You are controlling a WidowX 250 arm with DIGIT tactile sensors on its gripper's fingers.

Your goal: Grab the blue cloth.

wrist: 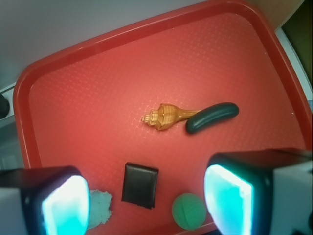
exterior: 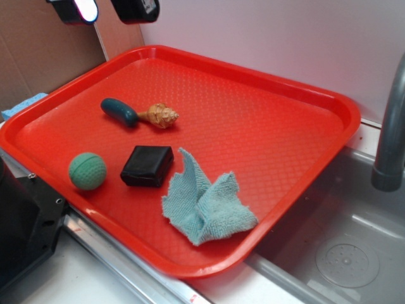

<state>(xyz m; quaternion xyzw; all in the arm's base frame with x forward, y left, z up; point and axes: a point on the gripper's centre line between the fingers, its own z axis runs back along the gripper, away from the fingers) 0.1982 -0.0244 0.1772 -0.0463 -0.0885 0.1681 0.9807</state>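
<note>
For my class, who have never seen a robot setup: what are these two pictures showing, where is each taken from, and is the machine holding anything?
This is a robot arm working over a red tray. One picture is taken from outside, beside the tray; there only the tips of the gripper show at the top edge. The other is from a camera on the arm's wrist, looking down between its two fingers, which stand apart and hold nothing. On the tray lie a blue cloth, a black block, a green ball, a seashell and a dark green oblong piece touching it.
</note>
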